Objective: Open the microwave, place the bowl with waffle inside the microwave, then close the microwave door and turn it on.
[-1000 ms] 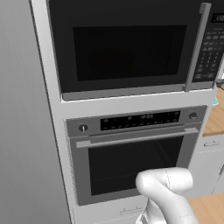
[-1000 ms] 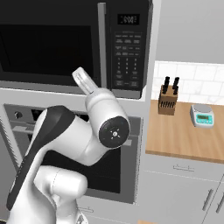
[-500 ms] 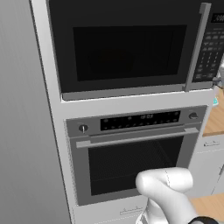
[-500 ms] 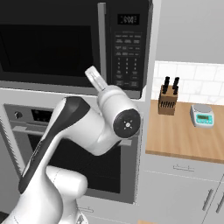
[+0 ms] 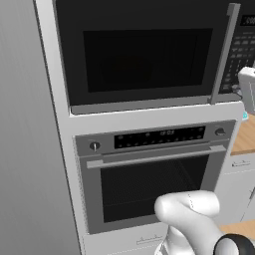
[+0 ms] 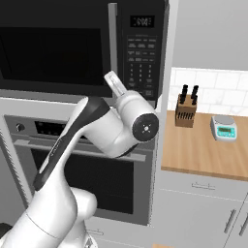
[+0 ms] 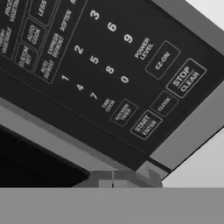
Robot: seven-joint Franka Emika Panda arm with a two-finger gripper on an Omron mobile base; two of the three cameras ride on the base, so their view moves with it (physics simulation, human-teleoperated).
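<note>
Microwave: filled the upper half of the left base view, built in above the oven; in the right base view it sat at upper left.
Door: stood closed, flush with the black front; dark window in the middle.
Handle: grey vertical bar along the door's right edge, upper right of the left base view.
Keypad: black panel with digits and START/ENTER and STOP/CLEAR keys, running tilted across the hand view; in the right base view it lay right of the handle, under the display.
Gripper: jaws closed, holding nothing; tips at the bottom centre of the hand view, close to the keypad's lower edge.
Arm: rose from lower left of the right base view, its wrist end up near the keypad.
Counter: wooden, right of the oven, carrying a knife block and a scale.
</note>
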